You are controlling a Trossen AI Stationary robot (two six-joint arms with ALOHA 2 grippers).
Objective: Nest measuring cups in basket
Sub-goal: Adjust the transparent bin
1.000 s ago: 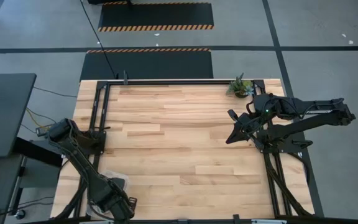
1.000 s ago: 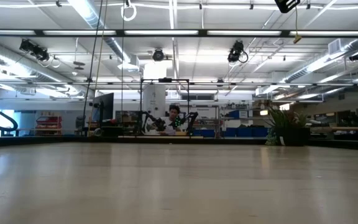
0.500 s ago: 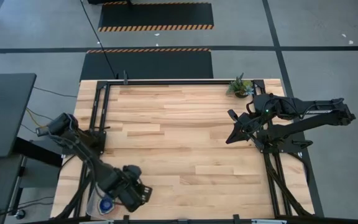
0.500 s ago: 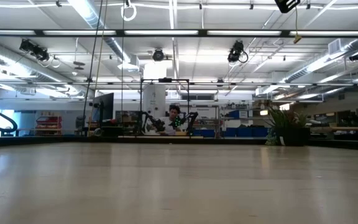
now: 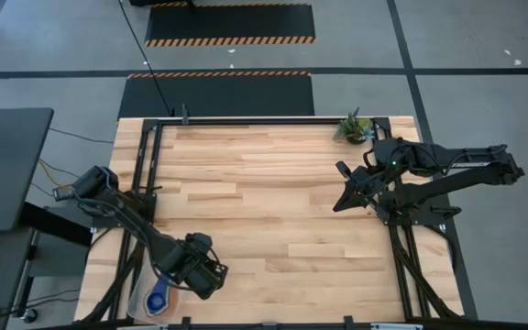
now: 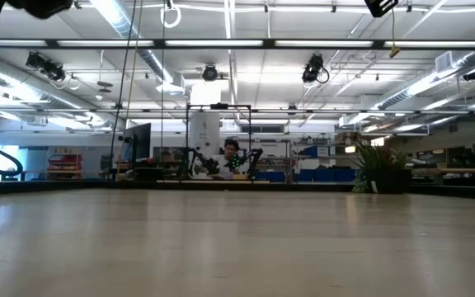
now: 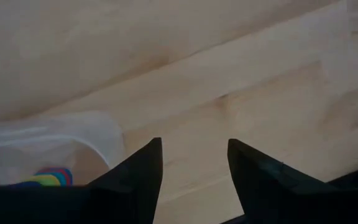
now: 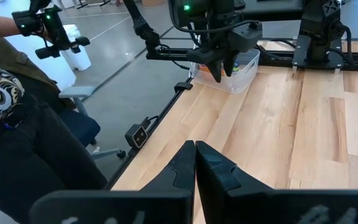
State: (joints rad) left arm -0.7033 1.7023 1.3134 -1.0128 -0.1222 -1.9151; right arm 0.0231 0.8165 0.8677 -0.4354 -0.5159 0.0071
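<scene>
The clear basket stands at the table's near left corner. Measuring cups lie inside it, a blue one uppermost. In the left wrist view their coloured handles show through the basket's wall. My left gripper hangs just right of the basket, pointing down. It is open over bare wood, with nothing between its fingers. My right gripper waits shut in the air at the table's right side. From there it looks across at the left gripper and the basket.
A small potted plant stands at the table's far right corner. Black frame rails run along the left and far edges. A person stands beyond the table's edge in the right wrist view. Bare wood fills the table's middle.
My left gripper has gone from above the basket toward the table's right and far edges, turning about its wrist as it went. The basket and the cups in it now show uncovered. The gripper's opening has not visibly changed.
</scene>
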